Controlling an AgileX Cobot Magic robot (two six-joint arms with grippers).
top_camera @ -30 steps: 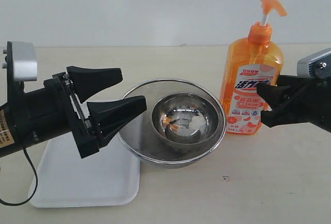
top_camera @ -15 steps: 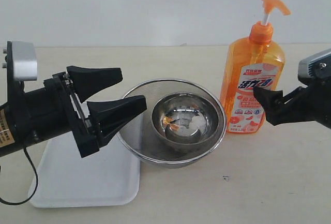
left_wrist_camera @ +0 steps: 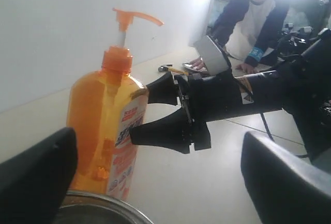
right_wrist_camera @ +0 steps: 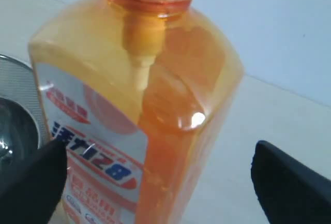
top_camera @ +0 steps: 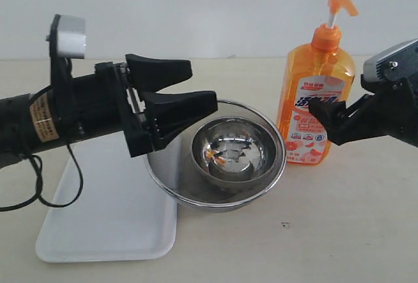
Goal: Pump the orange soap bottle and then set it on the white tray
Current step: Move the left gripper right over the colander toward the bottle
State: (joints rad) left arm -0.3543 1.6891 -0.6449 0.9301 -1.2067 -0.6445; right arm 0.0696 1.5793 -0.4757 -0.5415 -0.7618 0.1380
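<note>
While the orange soap bottle [top_camera: 317,100] stood upright on the bench [top_camera: 339,231], just beside the steel bowl [top_camera: 235,149] and well apart from the white tray [top_camera: 98,231], the right claw [top_camera: 321,125] sat spread around its lower body, not pinching. The left claw [top_camera: 199,85] hovered spread over the bowl's tray-side rim, empty.

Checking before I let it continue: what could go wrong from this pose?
1. The right gripper is open, with fingers on either side of the orange soap bottle. A nudge, or an off-centre press on the pump head, might tip the tall bottle.
2. The mesh bowl sits between the bottle and the white tray, so a low carry may clip its rim.
3. The left gripper hangs open over that route and could collide with the bottle.
</note>
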